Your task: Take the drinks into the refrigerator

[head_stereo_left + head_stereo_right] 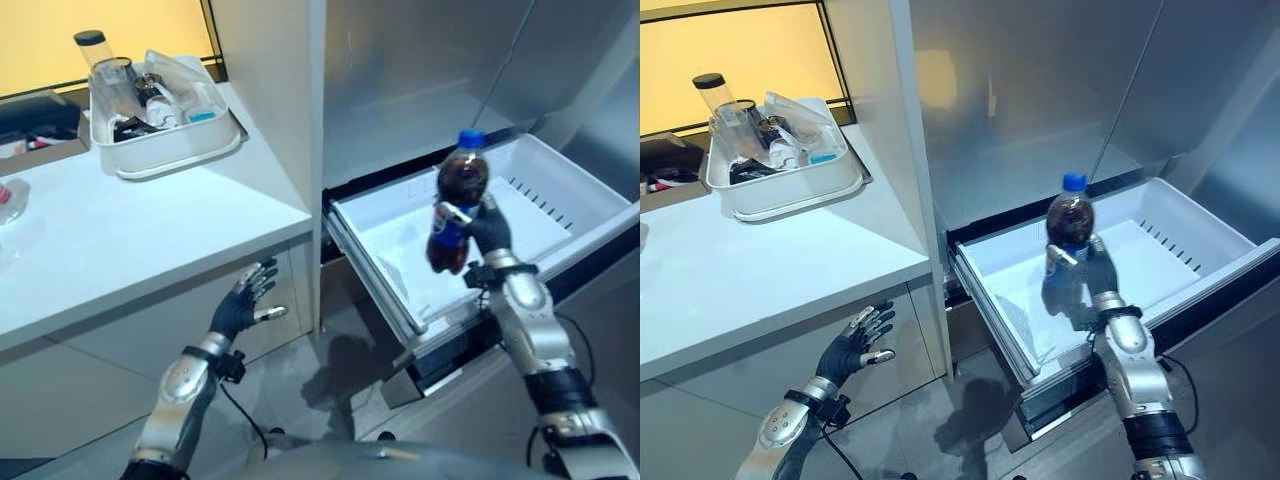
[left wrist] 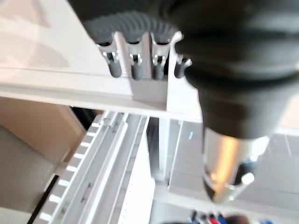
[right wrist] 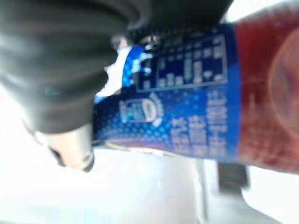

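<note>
A dark cola bottle (image 1: 458, 196) with a blue cap and blue label (image 3: 187, 112) stands upright in my right hand (image 1: 487, 229), whose fingers and thumb curl round its lower half. It hangs over the pulled-out white refrigerator drawer (image 1: 385, 262), which holds nothing I can see. My left hand (image 1: 245, 298) floats low in front of the counter's cabinet face, fingers straight and spread, holding nothing.
A white counter (image 1: 130, 240) runs along the left, with a white tub (image 1: 165, 150) of jars and packets at its back. A clear bottle (image 1: 8, 200) lies at the counter's far left edge. The steel refrigerator front (image 1: 420, 80) rises behind the drawer.
</note>
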Controlling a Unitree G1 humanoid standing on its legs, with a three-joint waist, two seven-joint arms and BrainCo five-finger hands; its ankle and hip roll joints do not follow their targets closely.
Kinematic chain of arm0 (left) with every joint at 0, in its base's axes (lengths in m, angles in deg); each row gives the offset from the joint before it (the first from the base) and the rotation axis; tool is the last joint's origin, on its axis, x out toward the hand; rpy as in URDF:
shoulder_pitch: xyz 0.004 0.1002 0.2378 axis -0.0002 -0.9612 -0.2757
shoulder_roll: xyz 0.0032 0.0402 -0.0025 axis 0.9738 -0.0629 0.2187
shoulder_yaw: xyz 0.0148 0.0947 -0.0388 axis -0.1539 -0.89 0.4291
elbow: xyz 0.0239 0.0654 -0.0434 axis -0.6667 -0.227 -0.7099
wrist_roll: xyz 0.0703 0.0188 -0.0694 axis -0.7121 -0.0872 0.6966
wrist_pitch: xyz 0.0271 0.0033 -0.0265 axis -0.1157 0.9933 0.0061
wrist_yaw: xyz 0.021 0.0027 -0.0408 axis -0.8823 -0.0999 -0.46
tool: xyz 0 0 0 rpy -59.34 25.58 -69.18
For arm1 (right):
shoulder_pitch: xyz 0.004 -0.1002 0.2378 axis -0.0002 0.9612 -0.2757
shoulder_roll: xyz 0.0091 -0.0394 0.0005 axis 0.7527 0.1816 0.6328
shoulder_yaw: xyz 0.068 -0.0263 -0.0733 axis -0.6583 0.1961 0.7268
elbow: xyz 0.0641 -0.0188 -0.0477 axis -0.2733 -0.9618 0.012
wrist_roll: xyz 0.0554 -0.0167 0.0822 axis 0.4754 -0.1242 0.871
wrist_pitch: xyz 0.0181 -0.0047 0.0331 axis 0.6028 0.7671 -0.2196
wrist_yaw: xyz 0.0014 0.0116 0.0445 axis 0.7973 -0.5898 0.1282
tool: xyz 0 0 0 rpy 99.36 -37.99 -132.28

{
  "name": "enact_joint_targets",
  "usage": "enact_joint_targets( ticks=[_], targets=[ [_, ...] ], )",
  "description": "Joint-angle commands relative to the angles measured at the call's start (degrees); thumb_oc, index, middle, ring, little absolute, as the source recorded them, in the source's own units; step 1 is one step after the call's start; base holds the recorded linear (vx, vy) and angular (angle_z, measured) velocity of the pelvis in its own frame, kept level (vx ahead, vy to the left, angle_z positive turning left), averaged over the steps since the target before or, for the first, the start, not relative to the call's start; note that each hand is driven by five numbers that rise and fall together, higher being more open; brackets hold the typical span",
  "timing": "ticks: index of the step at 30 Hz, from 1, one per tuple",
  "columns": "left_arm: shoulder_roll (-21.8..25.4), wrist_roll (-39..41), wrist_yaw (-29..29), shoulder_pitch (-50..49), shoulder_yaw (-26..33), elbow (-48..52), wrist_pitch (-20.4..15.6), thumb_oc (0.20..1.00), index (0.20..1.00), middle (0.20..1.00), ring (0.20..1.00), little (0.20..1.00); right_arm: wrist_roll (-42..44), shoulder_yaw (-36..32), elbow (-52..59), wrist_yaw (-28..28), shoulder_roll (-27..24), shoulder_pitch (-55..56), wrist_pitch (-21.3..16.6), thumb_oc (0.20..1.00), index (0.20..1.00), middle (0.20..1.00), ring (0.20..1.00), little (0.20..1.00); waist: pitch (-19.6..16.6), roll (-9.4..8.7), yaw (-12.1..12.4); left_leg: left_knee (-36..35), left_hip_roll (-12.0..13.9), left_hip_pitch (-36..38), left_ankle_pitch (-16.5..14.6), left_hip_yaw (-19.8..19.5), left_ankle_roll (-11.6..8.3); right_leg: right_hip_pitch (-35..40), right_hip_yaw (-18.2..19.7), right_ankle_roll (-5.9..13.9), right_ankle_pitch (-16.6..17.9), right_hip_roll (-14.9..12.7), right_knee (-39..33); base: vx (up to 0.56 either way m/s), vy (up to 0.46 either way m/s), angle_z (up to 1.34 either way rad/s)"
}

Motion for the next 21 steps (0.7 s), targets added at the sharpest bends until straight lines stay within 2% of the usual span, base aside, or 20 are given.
enact_joint_targets(
  ticks=[1,4,6,9,11,15,16,18,19,21],
  targets=[
    [2.15,0.8,1.2,0.67,-0.05,4.62,-3.57,1.0,1.0,1.0,1.0,1.0,5.33,-6.3,8.69,1.15,-3.4,-6.17,-8.97,0.2,0.2,0.2,0.2,0.2,-0.21,-2.25,0.44,0.07,-2.17,-0.62,-2.16,0.3,2.33,3.61,-1.04,3.2,-4.57,-0.86,2.34,0.0,0.0,0.0],
    [3.71,0.06,1.72,0.6,-0.25,6.88,-3.94,1.0,1.0,1.0,1.0,1.0,5.33,-6.89,4.92,2.57,-5.36,-7.29,-8.9,0.2,0.2,0.2,0.2,0.2,-0.09,-2.52,0.66,0.07,-2.29,-1.02,-2.08,0.25,2.33,3.26,-1.13,3.28,-4.41,-0.86,2.24,0.0,0.0,0.0],
    [4.79,0.07,1.87,0.61,-0.43,8.55,-4.2,1.0,1.0,1.0,1.0,1.0,1.74,-5.69,0.4,3.92,-7.95,-8.8,-7.65,0.2,0.2,0.2,0.2,0.2,0.17,-2.89,1.05,0.07,-2.3,-1.42,-1.98,0.2,2.29,2.88,-1.16,3.39,-4.2,-0.96,2.22,0.0,0.0,0.0],
    [5.89,1.84,1.93,0.98,-1.04,12.56,-4.51,1.0,1.0,1.0,1.0,1.0,-3.94,-0.7,-11.09,5.39,-11.53,-12.86,-4.72,0.2,0.2,0.2,0.2,0.2,0.8,-3.24,1.92,0.07,-2.42,-2.25,-1.69,0.11,2.26,2.1,-1.35,3.5,-3.88,-1.05,2.35,-0.01,0.002,-0.01],
    [6.15,3.19,1.94,0.91,-1.79,15.36,-4.65,1.0,1.0,1.0,1.0,1.0,-6.38,2.73,-19.58,5.95,-12.08,-16.26,-3.26,0.2,0.2,0.2,0.2,0.2,1.45,-3.48,2.77,0.07,-2.52,-3.05,-1.38,-0.13,2.32,1.55,-1.47,3.53,-3.74,-1.09,2.43,-0.05,0.013,-0.02],
    [6.51,5.31,1.16,1.89,-3.69,18.97,-4.9,1.0,1.0,1.0,1.0,1.0,-13.08,10.66,-33.51,6.47,-11.89,-23.8,-0.54,0.2,0.2,0.2,0.2,0.2,3.28,-3.68,4.47,0.07,-2.71,-5.18,-0.49,-0.64,2.44,-0.03,-2.06,3.59,-3.32,-1.26,2.7,-0.07,0.016,0.02],
    [6.49,5.31,1.16,1.9,-3.65,18.97,-4.89,1.0,1.0,1.0,1.0,1.0,-13.07,10.72,-33.58,6.47,-11.89,-23.89,-0.57,0.2,0.2,0.2,0.2,0.2,3.28,-3.67,4.42,0.07,-2.71,-5.21,-0.49,-0.65,2.44,-0.06,-2.07,3.59,-3.33,-1.27,2.71,-0.07,0.019,0.08],
    [6.01,6.57,0.48,3.17,-5.69,20.05,-4.49,1.0,1.0,1.0,1.0,1.0,-18.53,16.12,-42.65,6.33,-10.4,-29.02,1.25,0.2,0.2,0.2,0.2,0.2,4.52,-3.45,5.94,0.07,-2.88,-6.73,0.21,-1.46,2.54,-1.02,-2.79,3.56,-3.07,-1.42,2.68,-0.05,0.029,0.15],
    [5.93,6.56,0.46,3.24,-5.6,20.02,-4.5,1.0,1.0,1.0,1.0,1.0,-18.56,16.31,-42.98,6.37,-10.35,-29.39,1.13,0.2,0.2,0.2,0.2,0.2,4.54,-3.42,5.81,0.07,-2.88,-6.82,0.22,-1.49,2.54,-1.1,-2.81,3.56,-3.07,-1.43,2.7,-0.04,0.038,0.18],
    [5.71,6.54,-0.47,4.79,-7.47,20.52,-4.57,1.0,1.0,1.0,1.0,1.0,-21.82,19.76,-50.57,6.7,-7.77,-33.41,2.01,0.2,0.2,0.2,0.2,0.2,5.76,-3.19,7.06,0.07,-3.07,-8.58,0.91,-2.25,2.58,-1.97,-3.71,3.58,-2.91,-1.68,2.63,-0.04,0.029,0.22]
  ],
)
